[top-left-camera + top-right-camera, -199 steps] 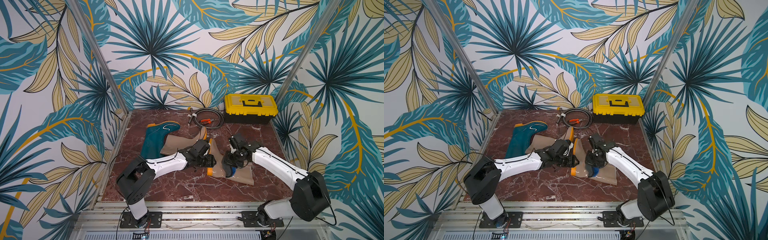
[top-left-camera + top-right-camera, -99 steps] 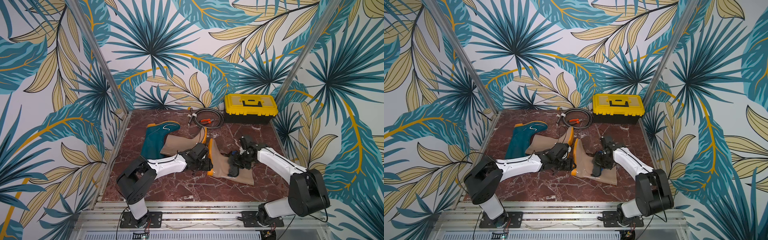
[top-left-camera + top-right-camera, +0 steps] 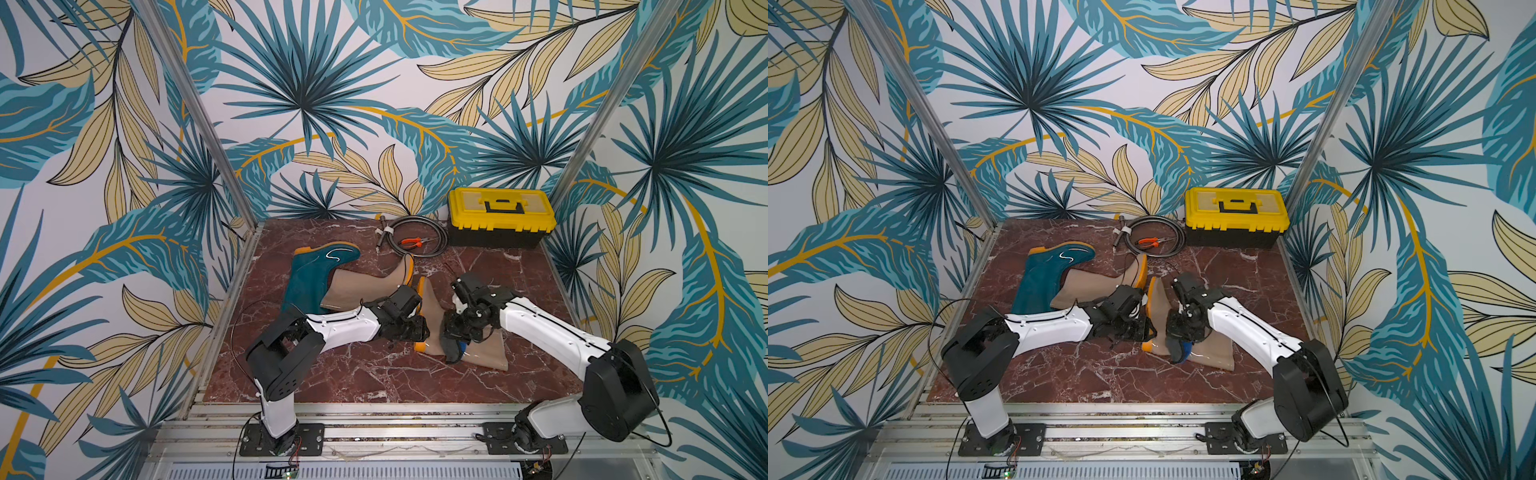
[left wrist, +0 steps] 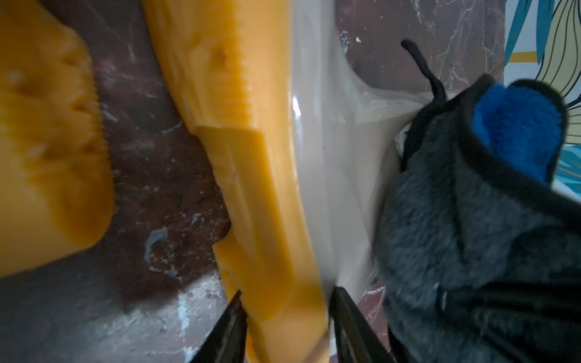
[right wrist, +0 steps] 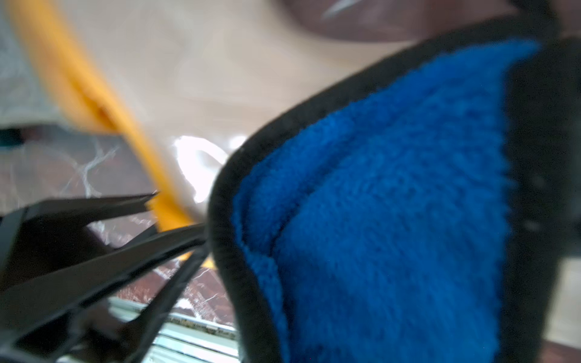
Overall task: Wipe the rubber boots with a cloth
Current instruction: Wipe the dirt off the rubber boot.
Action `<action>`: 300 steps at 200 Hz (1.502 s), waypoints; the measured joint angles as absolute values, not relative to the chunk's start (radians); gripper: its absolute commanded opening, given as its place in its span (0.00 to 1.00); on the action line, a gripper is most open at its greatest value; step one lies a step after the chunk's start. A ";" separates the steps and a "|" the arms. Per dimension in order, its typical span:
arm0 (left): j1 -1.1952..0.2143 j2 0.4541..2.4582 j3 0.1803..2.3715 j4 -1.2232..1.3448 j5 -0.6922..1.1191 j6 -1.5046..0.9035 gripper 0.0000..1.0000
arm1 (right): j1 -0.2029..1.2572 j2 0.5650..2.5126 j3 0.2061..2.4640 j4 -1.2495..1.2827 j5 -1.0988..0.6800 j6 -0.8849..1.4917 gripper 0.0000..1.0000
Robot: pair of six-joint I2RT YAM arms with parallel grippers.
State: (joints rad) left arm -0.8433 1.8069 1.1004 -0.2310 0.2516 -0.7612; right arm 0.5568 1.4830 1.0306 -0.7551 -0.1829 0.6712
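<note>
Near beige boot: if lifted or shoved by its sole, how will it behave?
Probably slippery: the near beige boot is glossy, with bright glare. Its shaft lies flattened, so it is likely floppy if lifted. Lying on its side, it should slide on the marble table, not tip.

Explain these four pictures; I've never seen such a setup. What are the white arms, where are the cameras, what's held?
Two white robot arms with pincer grippers work on a marble table. The wide pictures look down from overhead; the close-ups come from cameras on each wrist. Lying flat: a teal boot, a far beige boot and a near beige boot; behind, a yellow toolbox, coiled cable and pliers. The left gripper pinches the near beige boot's orange sole; the right gripper holds the cloth against it.
</note>
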 measured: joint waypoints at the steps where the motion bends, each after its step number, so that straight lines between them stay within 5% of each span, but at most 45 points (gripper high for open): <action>1: -0.843 1.807 1.100 -0.231 0.252 -0.762 0.32 | 0.560 1.485 1.031 -0.754 -0.183 0.672 0.00; 48: -0.843 1.817 1.123 -0.260 0.252 -0.775 0.16 | 0.598 1.462 0.901 -0.686 -0.131 0.747 0.00; 90: -0.843 1.818 1.124 -0.262 0.254 -0.775 0.14 | 0.157 1.147 0.630 -0.676 -0.069 0.771 0.00; 122: -0.843 1.818 1.124 -0.263 0.254 -0.775 0.12 | 0.113 1.093 0.630 -0.688 -0.081 0.771 0.00; 181: -0.842 1.821 1.132 -0.271 0.255 -0.778 0.07 | 0.656 1.205 0.769 -0.587 0.011 0.805 0.00; 219: -0.841 1.829 1.146 -0.288 0.260 -0.778 0.05 | 0.765 1.335 0.782 -0.573 0.078 0.865 0.00; 238: -0.841 1.834 1.149 -0.283 0.267 -0.778 0.04 | 0.693 1.286 0.725 -0.609 0.121 0.936 0.00; 273: -0.838 1.839 1.150 -0.273 0.279 -0.778 0.02 | 0.310 0.872 0.466 -0.649 0.112 1.026 0.00; 300: -0.836 1.839 1.150 -0.273 0.283 -0.776 0.01 | 0.260 0.761 0.472 -0.720 0.124 1.033 0.00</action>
